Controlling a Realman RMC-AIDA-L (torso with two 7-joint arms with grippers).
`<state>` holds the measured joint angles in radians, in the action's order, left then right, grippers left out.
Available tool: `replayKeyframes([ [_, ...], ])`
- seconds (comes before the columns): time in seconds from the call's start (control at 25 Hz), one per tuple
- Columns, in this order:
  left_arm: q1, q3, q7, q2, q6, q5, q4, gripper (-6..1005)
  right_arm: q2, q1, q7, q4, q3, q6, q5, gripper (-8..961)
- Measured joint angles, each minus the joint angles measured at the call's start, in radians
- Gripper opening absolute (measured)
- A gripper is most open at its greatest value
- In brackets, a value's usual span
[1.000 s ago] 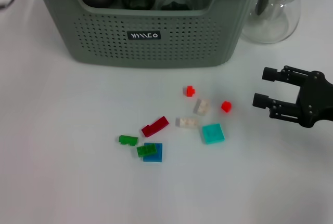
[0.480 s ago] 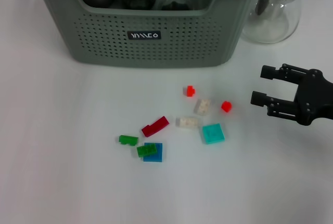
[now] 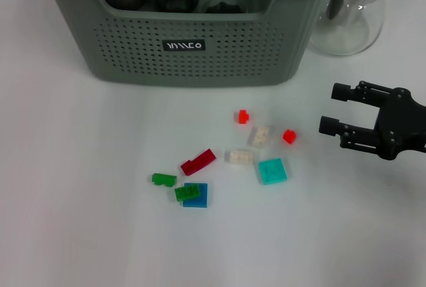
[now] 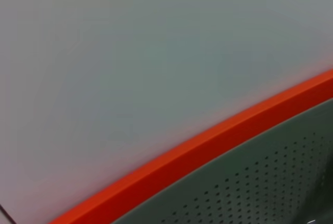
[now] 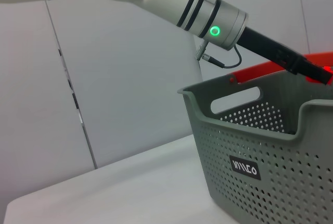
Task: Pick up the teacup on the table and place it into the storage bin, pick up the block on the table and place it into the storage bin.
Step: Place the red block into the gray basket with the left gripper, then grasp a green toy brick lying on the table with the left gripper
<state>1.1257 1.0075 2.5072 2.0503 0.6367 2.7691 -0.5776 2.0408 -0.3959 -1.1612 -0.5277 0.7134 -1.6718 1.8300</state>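
Head view shows the right end effector (image 3: pixel 327 109), fingers apart, near a small red block (image 3: pixel 289 136), light, rigid, probably best pinched across its flat sides.

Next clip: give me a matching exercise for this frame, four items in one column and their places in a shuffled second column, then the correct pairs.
Items:
1. cyan block
2. glass carafe
3. right claw
4. blue block

Places:
A. partly under a green block
B. beside the storage bin, at the table's far right
C. open, just right of a small red block
D. nearest block in front of the white blocks

Pairs: 1-D, 2-B, 3-C, 4-A
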Motion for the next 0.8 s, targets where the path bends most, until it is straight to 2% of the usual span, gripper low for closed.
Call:
replayKeyframes([
  [0.12, 0.0, -0.001, 0.014, 0.001, 0.004, 0.005, -0.016, 360, 0.0, 0.0, 0.0, 0.0, 0.0, 0.0, 0.0, 764],
  [0.36, -0.045, -0.024, 0.041, 0.017, 0.031, -0.006, -0.108, 381, -0.001, 0.0, 0.003, 0.0, 0.0, 0.0, -0.001, 765],
  [0.48, -0.053, -0.064, 0.043, 0.019, 0.06, -0.006, -0.135, 497, -0.002, 0.0, 0.004, 0.0, 0.0, 0.0, -0.003, 764],
  [0.56, -0.073, -0.097, 0.042, 0.03, 0.086, -0.022, -0.187, 574, -0.002, 0.0, 0.004, 0.0, 0.0, 0.0, -0.002, 764],
  [0.64, -0.152, -0.121, 0.009, 0.063, 0.122, -0.102, -0.322, 600, -0.002, 0.0, 0.004, 0.0, 0.0, -0.001, -0.004, 764],
  [0.72, -0.272, -0.12, -0.074, 0.101, 0.181, -0.253, -0.503, 626, -0.001, 0.0, 0.005, 0.0, 0.0, -0.001, -0.004, 764],
  [0.76, -0.355, -0.119, -0.148, 0.113, 0.253, -0.399, -0.623, 639, -0.001, 0.0, 0.005, 0.0, 0.0, -0.001, -0.004, 764],
  [0.8, -0.383, -0.123, -0.18, 0.115, 0.291, -0.469, -0.658, 651, -0.001, 0.0, 0.005, 0.0, 0.0, 0.0, -0.003, 764],
])
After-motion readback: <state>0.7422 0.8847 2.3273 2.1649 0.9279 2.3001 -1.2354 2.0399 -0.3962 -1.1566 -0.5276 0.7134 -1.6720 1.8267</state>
